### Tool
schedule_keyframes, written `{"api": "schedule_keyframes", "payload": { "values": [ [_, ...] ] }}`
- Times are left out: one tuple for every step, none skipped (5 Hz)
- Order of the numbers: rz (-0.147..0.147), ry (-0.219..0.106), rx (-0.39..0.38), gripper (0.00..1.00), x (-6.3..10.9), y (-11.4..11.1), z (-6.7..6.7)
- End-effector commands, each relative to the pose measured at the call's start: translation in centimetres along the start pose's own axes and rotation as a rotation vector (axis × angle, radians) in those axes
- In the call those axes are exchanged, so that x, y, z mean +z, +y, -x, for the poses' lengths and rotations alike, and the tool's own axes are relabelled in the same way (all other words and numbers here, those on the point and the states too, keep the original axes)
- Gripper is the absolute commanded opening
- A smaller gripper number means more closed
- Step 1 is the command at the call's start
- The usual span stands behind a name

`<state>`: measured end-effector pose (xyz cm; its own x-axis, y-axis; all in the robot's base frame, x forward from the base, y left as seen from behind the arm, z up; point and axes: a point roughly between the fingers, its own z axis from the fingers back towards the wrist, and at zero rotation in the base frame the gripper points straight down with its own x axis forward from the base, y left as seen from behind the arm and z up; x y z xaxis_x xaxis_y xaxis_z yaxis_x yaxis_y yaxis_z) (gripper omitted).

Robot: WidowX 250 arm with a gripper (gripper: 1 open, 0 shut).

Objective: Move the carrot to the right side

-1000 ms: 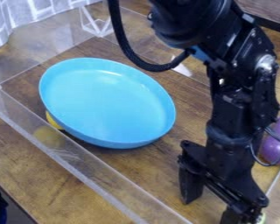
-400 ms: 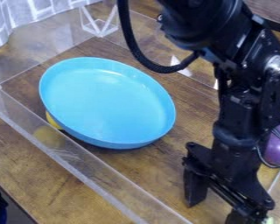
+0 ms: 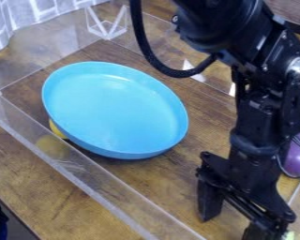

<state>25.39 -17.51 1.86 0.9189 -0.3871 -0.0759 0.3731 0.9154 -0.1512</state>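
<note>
No carrot shows in the camera view; it is hidden or out of frame. My gripper (image 3: 235, 214) hangs from the black arm (image 3: 259, 103) at the lower right, fingers pointing down close to the wooden table (image 3: 178, 183). One dark finger (image 3: 209, 197) shows on its left side. The arm's own body and the frame edge hide what lies between and below the fingers, so I cannot tell whether anything is held.
A large blue plate (image 3: 115, 108) lies at the centre left. A bit of yellow lemon (image 3: 55, 128) peeks from under its left rim. A purple eggplant (image 3: 299, 152) lies at the right edge behind the arm. A clear plastic wall (image 3: 78, 161) runs along the front.
The arm has shifted slightly to the right over the last second. The plate, lemon and eggplant have not moved.
</note>
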Motion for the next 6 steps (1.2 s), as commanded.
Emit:
{"api": "schedule_keyframes", "payload": {
  "values": [
    [0.016,0.014,-0.067,1.00,-0.23,-1.84,0.17],
    [0.021,0.026,-0.072,1.00,-0.22,-1.80,0.23],
    [0.026,0.039,-0.077,1.00,-0.19,-1.71,0.27],
    [0.031,0.053,-0.081,1.00,-0.13,-1.53,0.24],
    [0.035,0.067,-0.085,1.00,-0.18,-1.23,0.23],
    [0.038,0.082,-0.088,1.00,-0.16,-0.87,0.15]
  ]
}}
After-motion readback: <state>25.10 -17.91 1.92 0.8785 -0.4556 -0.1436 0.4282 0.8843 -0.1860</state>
